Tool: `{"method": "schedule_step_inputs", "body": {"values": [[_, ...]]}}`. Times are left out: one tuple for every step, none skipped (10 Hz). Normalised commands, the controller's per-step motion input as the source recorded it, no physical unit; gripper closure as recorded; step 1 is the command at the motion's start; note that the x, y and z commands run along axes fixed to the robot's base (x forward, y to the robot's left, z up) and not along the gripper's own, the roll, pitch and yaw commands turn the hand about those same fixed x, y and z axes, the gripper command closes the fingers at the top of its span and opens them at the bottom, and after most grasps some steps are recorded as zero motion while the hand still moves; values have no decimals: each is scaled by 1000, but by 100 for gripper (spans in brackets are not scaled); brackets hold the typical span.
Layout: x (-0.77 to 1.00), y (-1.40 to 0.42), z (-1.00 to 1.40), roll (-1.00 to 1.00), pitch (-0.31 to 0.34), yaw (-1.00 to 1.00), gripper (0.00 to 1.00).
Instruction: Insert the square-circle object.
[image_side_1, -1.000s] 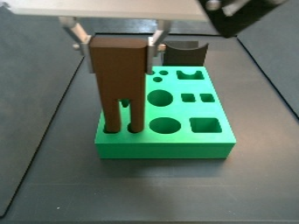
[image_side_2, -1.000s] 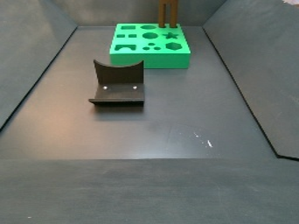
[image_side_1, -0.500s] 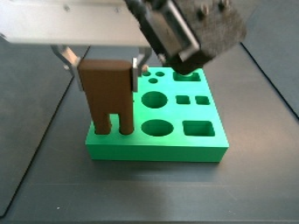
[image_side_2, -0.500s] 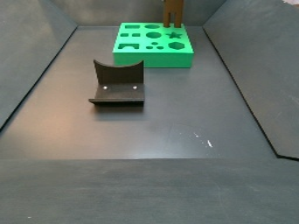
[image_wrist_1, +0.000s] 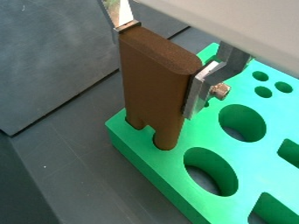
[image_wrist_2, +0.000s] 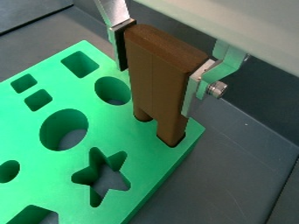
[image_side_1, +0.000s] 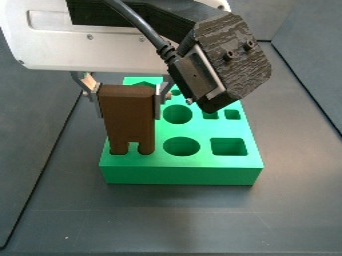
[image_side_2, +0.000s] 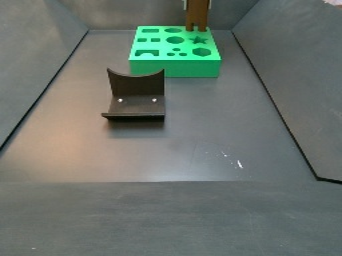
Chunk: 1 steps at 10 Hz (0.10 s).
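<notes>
The square-circle object (image_side_1: 127, 120) is a tall brown block standing upright at the near left corner of the green board (image_side_1: 181, 173). Its two prongs sit in holes in the board. My gripper (image_side_1: 127, 93) is shut on the block's upper part, one silver finger on each narrow side. Both wrist views show the block (image_wrist_1: 158, 87) (image_wrist_2: 158, 83) clamped between the fingers (image_wrist_1: 205, 85) (image_wrist_2: 201, 85) over the board (image_wrist_1: 146, 171) (image_wrist_2: 158, 171). In a side view the block (image_side_2: 198, 14) rises from the board's far right corner (image_side_2: 171, 68), and the gripper is cut off there.
The dark fixture (image_side_2: 134, 96) stands on the grey floor in front of the board. The board has several open holes: round ones (image_side_1: 182, 149), square ones (image_side_1: 231, 148) and a star (image_wrist_2: 100, 175). The arm's black wrist camera (image_side_1: 221, 55) hangs over the board's back.
The gripper has lowered the brown block, so it stands shorter above the board with its prongs deeper in the holes. The arm's wrist has swung into a side view.
</notes>
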Motion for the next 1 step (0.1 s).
{"method": "schedule_step_inputs", "body": {"values": [[0, 0, 0, 0, 0, 0, 100]]}}
